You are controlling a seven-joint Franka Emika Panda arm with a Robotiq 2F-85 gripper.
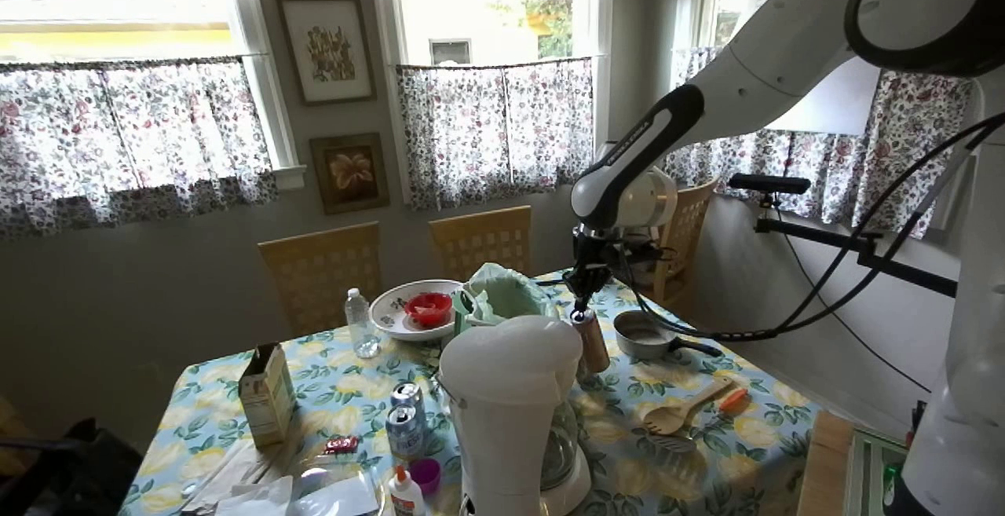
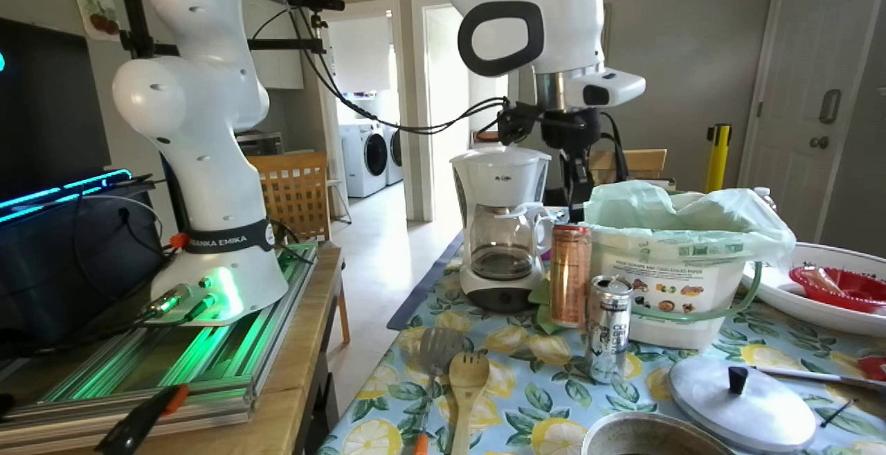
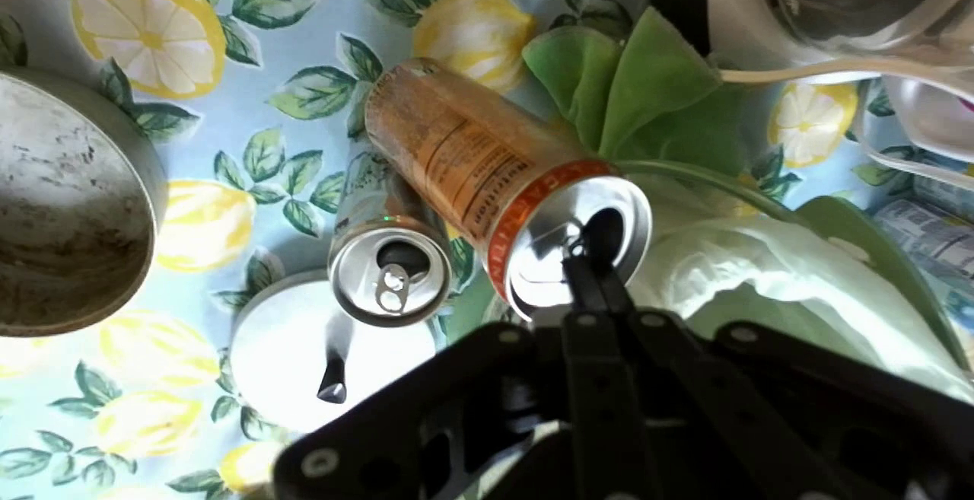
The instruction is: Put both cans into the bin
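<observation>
In an exterior view, centre: tall copper-orange metal can hangs from the black gripper, jaws pinched narrow at its top; tilt likely from an off-centre grip. Just right: slim silver metal can, upright. Right: bag-lined white plastic bin, close by, presumably to shorten the carry.

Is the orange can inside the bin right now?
No: in an exterior view, the claw holds the orange can by its top, outside the bin.
</observation>
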